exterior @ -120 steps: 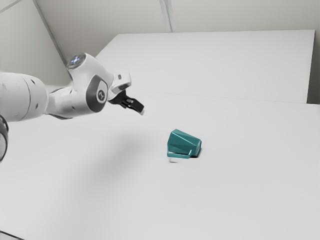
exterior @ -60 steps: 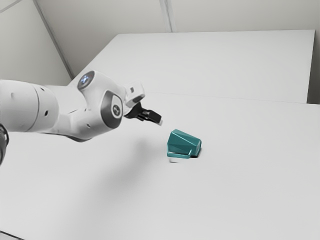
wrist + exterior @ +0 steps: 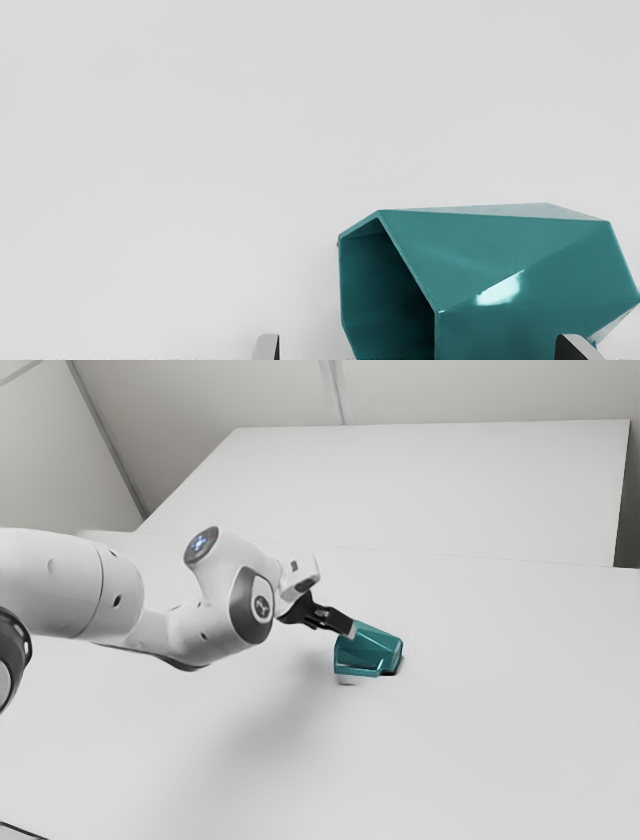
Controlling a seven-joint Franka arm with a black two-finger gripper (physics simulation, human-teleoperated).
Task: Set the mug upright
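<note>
My gripper (image 3: 350, 629) hangs at the upper left edge of the teal faceted mug (image 3: 372, 651) in the exterior view, its tips overlapping the mug's outline; whether they touch it I cannot tell. The mug lies on its side, base toward the exterior view's right, handle facing the camera. In the wrist view the gripper (image 3: 417, 346) is open, its two fingertips wide apart, and the mug (image 3: 500, 260) shows its dark open mouth between them, with its body extending past one fingertip.
The mug lies on a large white table (image 3: 520, 740). Behind it stands a pale raised panel or surface (image 3: 430, 490). A thin dark edge crosses the exterior view's lower left corner.
My arm has reached toward the exterior view's right and lower, bringing the gripper from well away to the mug. The mug has stayed where it was.
</note>
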